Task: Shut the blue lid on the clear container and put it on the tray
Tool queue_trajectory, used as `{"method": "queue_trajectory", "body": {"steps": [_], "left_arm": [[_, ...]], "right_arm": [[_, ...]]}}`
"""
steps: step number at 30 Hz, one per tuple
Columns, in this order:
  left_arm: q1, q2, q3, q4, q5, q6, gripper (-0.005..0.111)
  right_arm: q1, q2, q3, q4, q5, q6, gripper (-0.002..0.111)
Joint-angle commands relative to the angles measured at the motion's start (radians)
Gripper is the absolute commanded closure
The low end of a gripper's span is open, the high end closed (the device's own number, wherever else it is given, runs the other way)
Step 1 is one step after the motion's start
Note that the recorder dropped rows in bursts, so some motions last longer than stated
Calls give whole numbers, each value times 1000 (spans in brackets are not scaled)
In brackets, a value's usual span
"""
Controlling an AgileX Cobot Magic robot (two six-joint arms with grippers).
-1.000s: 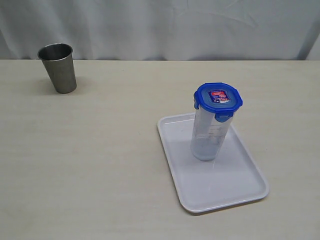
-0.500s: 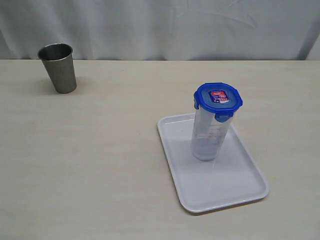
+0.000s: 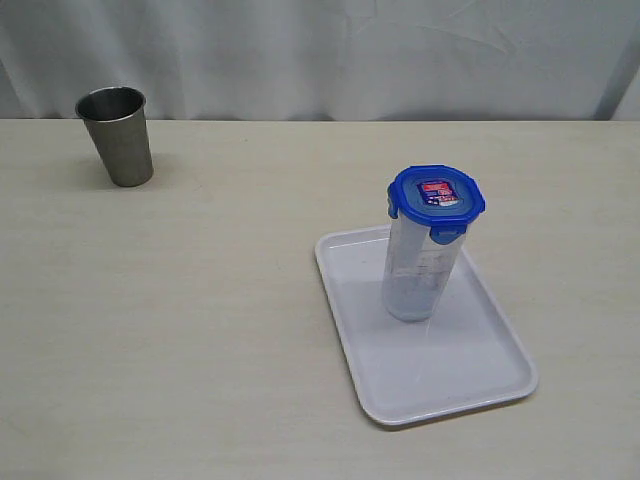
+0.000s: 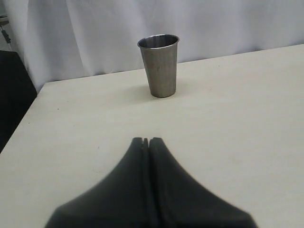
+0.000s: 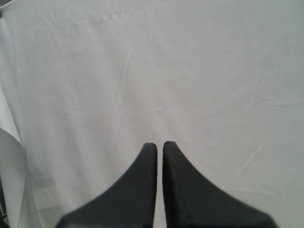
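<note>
The clear container (image 3: 416, 275) stands upright on the white tray (image 3: 480, 370), right of the table's middle. The blue lid (image 3: 437, 200) sits on its mouth, red-and-white label up, tabs folded down. Neither arm shows in the exterior view. My left gripper (image 4: 146, 140) is shut with nothing in it, hovering over bare table short of the steel cup. My right gripper (image 5: 160, 145) faces the white curtain; its fingers stand nearly together with a thin slit between them and hold nothing.
A grey steel cup (image 3: 116, 136) stands at the table's far left, also seen as the steel cup (image 4: 159, 65) in the left wrist view. A white curtain (image 3: 320, 50) hangs behind the table. Past the table's left edge (image 4: 19, 137) stands something black.
</note>
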Motion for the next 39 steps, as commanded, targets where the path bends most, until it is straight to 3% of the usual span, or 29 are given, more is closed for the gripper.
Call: {"method": "queue_trajectory", "body": {"steps": [1,34,39], "left_arm": [[3,-3,2,-11,2,6,107],[3,-3,2,-7,4,6,107],[3,-3,2,-7,4,6,107]], "right_arm": [[-3,-4,4,2,3,1,104],[-5,-4,11,-1,-47,8,104],[-5,-48,89,-106,-110,106,104]]}}
